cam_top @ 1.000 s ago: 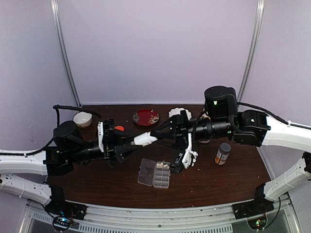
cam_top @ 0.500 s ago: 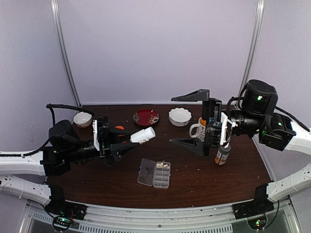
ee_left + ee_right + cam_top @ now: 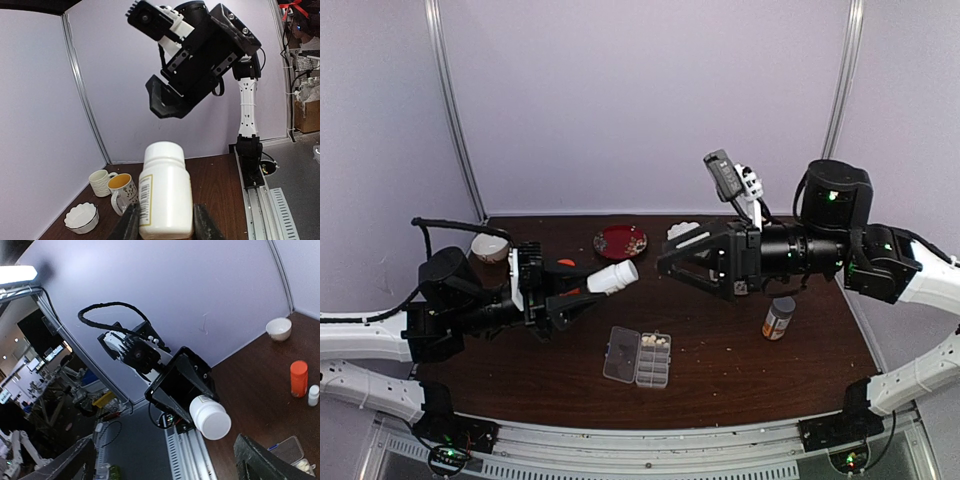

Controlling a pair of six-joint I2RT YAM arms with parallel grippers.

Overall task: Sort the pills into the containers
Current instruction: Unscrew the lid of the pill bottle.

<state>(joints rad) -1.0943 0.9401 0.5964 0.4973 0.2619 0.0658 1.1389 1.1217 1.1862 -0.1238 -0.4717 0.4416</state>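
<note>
Right claw [image 3: 688, 262] pointing left, gaping, left claw [image 3: 582, 295] gripping bottle [image 3: 613, 277], pill box [image 3: 638, 357] below.

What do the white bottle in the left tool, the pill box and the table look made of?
The white bottle looks like opaque plastic: smooth, faintly glossy, moulded cap, printed label. The table is dark brown wood or laminate, semi-matte; cannot tell which. The pill box seems clear hard plastic: the table shows through its open lid.

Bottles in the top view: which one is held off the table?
The white bottle, gripped sideways by the fingers of the left gripper, above the table. The amber bottle with a dark cap stands upright on the table.
</note>
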